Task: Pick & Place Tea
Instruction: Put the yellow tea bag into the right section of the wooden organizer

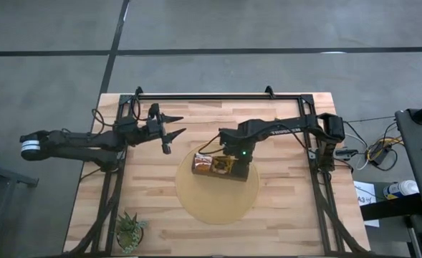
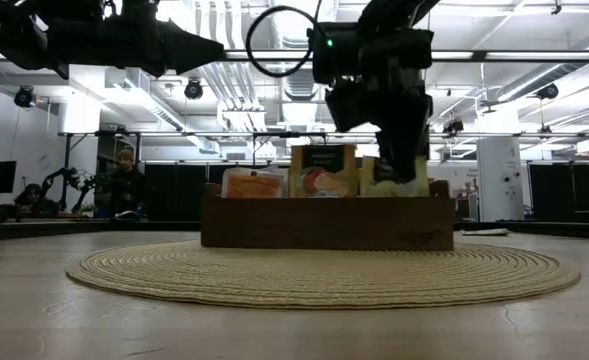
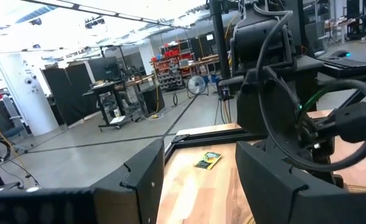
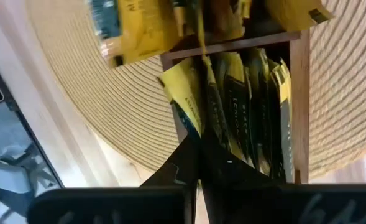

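Right gripper (image 4: pixel 198 149), at frame centre, is closed inside the wooden box (image 4: pixel 297 93) among tea sachets (image 4: pixel 232 93) (hold unclear); left gripper (image 1: pixel 169 129) gapes empty, upper left.

One wooden box (image 1: pixel 221 167); one round mat (image 1: pixel 218 204); one plant (image 1: pixel 130 229); two arms.

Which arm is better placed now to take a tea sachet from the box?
The right: its gripper is already down in the wooden box, shut among the sachets. The left gripper hovers open, away from it.
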